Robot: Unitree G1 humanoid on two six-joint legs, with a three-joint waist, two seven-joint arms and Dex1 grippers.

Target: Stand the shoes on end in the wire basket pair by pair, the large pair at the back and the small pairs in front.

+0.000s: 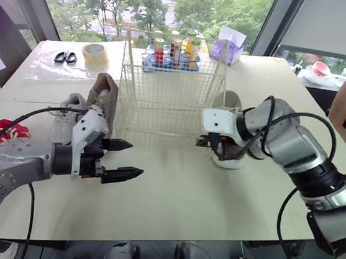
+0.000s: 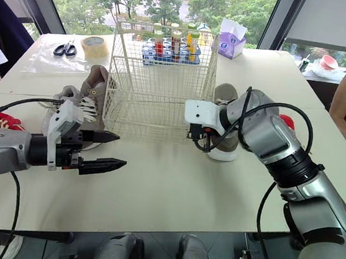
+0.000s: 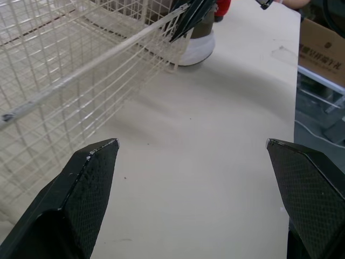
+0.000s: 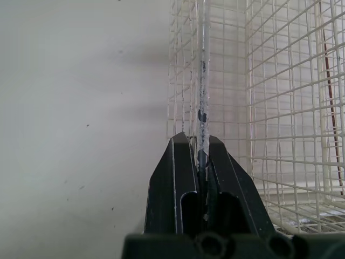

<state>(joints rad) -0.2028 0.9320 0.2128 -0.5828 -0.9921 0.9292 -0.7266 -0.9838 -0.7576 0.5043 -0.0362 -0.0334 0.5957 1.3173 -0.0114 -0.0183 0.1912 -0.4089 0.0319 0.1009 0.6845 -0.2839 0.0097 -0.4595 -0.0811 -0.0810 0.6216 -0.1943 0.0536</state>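
Grips basket corner wire with right end effector clamped shut, shoe just beside; hovers left end effector wide open, empty, over bench.

Head pair: two eyes side by side, high up, facing forward and down over the table — the whole wire basket and both arms sit in frame at middle distance.
Left wrist: low over the tabletop, looking along the left gripper across the basket's front face, close by.
Right wrist: hard against a basket corner wire, which the right gripper pinches — very near.
Shared: the basket in all views; the shoe at its corner in the head and left wrist views.
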